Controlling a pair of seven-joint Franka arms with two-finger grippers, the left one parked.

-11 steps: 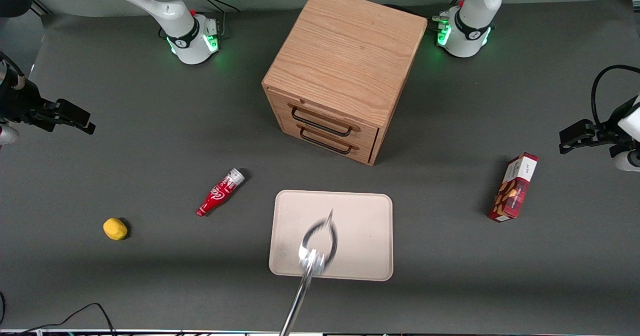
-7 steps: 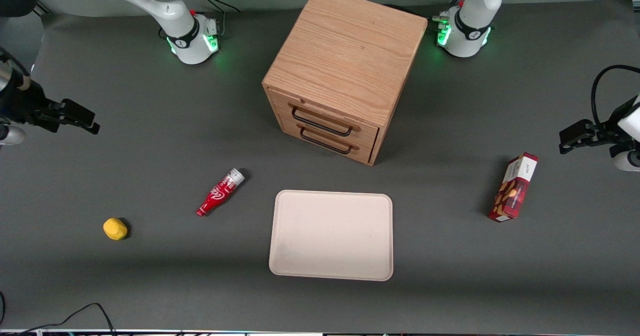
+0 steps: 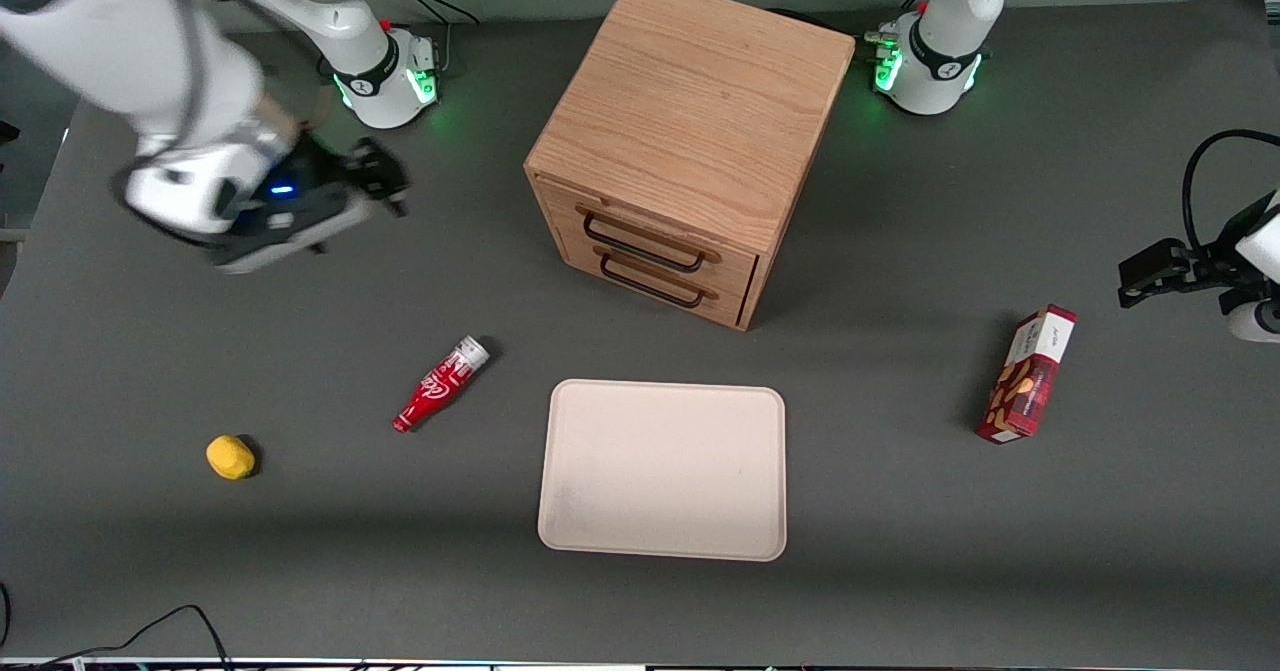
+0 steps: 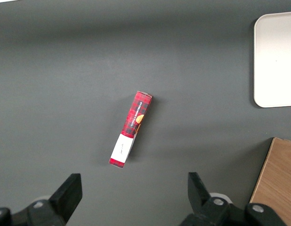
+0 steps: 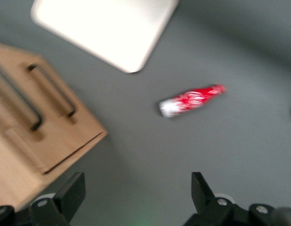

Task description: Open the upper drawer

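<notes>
The boxy oak cabinet [image 3: 690, 101] stands in the middle of the table. Its upper drawer [image 3: 655, 234] is shut flush, with its thin black wire handle [image 3: 640, 246] above the lower drawer's matching handle [image 3: 650, 288]. My right gripper [image 3: 385, 183] hangs above the table beside the cabinet, toward the working arm's end, well apart from the handles. It is open and empty, as the right wrist view [image 5: 136, 193] shows. That view also shows the upper handle [image 5: 23, 106] and the lower handle [image 5: 51, 92], blurred.
A red bottle [image 3: 440, 397] lies on the table nearer the front camera than my gripper. A cream tray [image 3: 662, 471] lies in front of the cabinet. A yellow lump [image 3: 230, 457] sits toward the working arm's end. A red snack box [image 3: 1030, 374] lies toward the parked arm's end.
My right arm has swung in from the table's end toward the cabinet. A blurred ring-shaped tool that hung over the tray 0.8 s ago is gone. The drawers have not moved.
</notes>
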